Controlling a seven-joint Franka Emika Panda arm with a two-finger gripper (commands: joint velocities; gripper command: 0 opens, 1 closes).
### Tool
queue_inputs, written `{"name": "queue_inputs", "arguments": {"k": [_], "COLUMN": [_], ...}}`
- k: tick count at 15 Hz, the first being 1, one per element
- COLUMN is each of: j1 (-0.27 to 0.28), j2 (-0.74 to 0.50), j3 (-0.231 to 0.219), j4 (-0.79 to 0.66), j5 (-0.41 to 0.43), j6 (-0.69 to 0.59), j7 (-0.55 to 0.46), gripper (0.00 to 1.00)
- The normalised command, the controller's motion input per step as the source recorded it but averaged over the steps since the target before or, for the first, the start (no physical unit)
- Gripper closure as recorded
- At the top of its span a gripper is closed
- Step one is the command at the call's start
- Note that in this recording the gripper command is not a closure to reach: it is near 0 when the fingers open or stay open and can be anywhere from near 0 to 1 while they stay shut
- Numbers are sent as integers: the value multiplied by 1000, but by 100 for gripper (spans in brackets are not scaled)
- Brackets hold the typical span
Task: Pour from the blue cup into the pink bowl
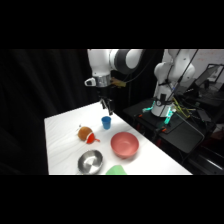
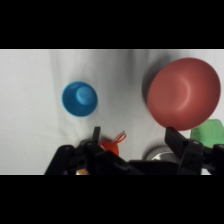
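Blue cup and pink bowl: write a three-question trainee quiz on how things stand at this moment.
1. True or false: the blue cup is tipped over the pink bowl.
2. Pick one. The jaws of the gripper are: A) open and holding nothing; B) shut on the cup; C) shut on the bowl's rim.
3. Short answer: what does the cup rest on?

Key: 1 false, as the cup stands upright, apart from the bowl. 2 A. 3 the table, just below the gripper.
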Motion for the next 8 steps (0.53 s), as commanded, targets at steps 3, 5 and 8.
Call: {"name": "queue_inputs", "arguments": {"k": [3,5,8], "j1": [-69,-38,-18], "j2": [-303,-143,7], "j3": [-52,-28,0], "j4": [-482,-356,-262], "j5": [208,281,205], "j6": [431,499,563], "j7": [-223,-226,-147], "gripper": [0,0,0]}}
